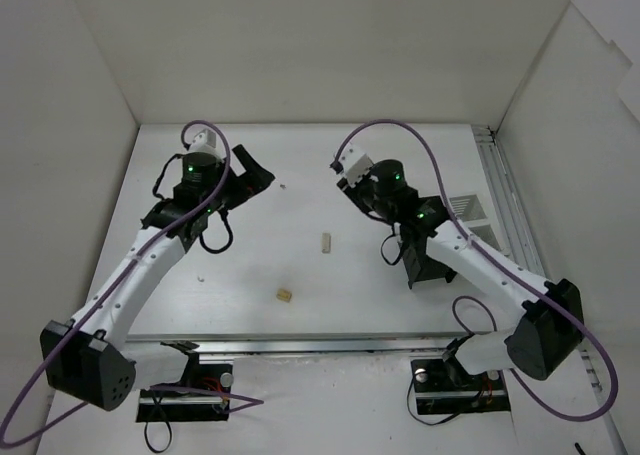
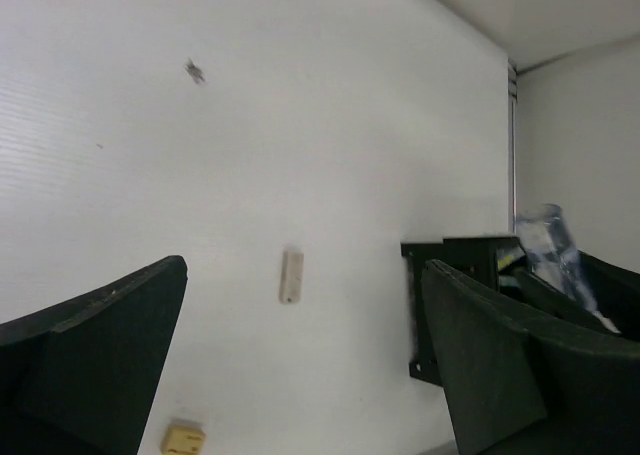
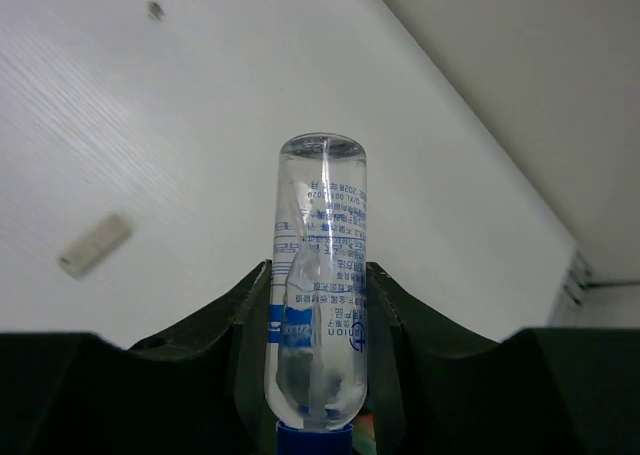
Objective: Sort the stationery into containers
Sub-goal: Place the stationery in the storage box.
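Two grippers logged: left gripper (image 2: 302,305) spread wide, empty; right gripper (image 3: 318,275) clamped on clear tube (image 3: 320,205). Tube could be dropped if slick body slides.

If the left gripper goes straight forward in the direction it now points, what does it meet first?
Most likely the long beige eraser, lying on the white table between the fingers of the open left gripper in its wrist view. Nothing stands before it, though depth is unclear.

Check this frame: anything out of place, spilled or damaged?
Nothing spilled or damaged. A pale eraser and a tan eraser lie loose mid-table, unsorted; a tiny speck sits farther back. The right tool grips a clear tube.
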